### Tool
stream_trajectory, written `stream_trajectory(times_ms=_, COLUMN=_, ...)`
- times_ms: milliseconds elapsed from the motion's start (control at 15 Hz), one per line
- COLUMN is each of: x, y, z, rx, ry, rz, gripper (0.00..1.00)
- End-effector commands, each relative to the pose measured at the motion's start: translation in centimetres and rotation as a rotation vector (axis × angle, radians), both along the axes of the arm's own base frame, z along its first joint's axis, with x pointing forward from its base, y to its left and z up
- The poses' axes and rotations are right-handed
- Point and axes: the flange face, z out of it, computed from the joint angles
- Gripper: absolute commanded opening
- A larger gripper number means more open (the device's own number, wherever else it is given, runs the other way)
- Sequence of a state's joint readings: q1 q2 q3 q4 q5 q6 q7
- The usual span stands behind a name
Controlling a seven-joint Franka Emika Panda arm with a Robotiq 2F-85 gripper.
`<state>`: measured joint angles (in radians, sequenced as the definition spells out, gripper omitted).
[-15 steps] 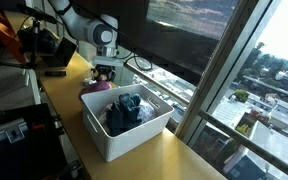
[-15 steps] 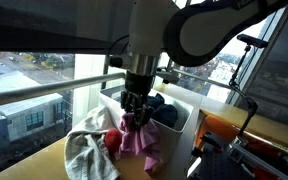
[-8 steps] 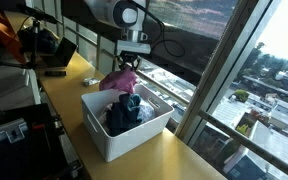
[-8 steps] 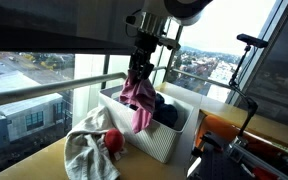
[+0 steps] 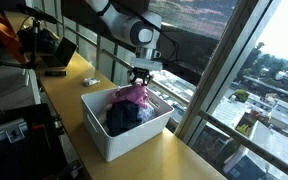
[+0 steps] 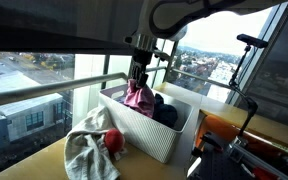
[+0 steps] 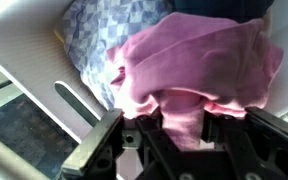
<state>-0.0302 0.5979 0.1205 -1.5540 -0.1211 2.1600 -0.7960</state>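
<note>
Pink cloth (image 5: 134,97) hangs from the claw (image 5: 140,82) near the middle of the frame in both exterior views. It is bunched between the fingers and droops over the far end of the white bin (image 5: 119,142), where its lower folds seem to touch the dark clothes (image 5: 124,116) lying inside. The claw is pinched narrow on a gathered ridge of the fabric. In the wrist view that ridge bulges out above the fingers at the bottom of the frame.

Doing this well probably means a firm pinch, since soft fabric slips easily from so small a hold. The cloth should also sit squarely above the bin's opening, so that trailing folds fall inside rather than drape over the rim. Any move is best made slowly and straight, because a loose tail swings.

The cloth looks thin and soft, crumpled into rounded folds with no fixed shape. Beneath it in the wrist view lies a blue checked cloth (image 7: 114,40), woven and flatter. The bin is rigid, textured and rectangular, with slotted walls. Beside it on the tan table (image 6: 39,165), at the lower left of an exterior view, sits a rumpled white towel (image 6: 84,155) with a small red thing (image 6: 114,142) against it.
</note>
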Motion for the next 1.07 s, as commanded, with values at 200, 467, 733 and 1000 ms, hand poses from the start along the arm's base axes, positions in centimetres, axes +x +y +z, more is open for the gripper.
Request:
stream_trajectory(times_ms=200, x=1.2, y=1.3, z=-3.9, rx=-0.015, ry=0.046, rz=-0.056, gripper=0.57)
stream_trajectory(times_ms=467, x=1.5, y=0.6, z=1.8, rx=0.030, ry=-0.046, rz=-0.074, gripper=0.85)
stream_trajectory(times_ms=733, x=0.3, y=3.2, z=5.3, rx=0.030, ry=-0.124, rz=-0.030, gripper=1.00)
stream_trajectory(times_ms=1000, x=-0.8, y=7.0, z=3.5, rx=0.027, ry=-0.169, rz=0.056, gripper=1.00)
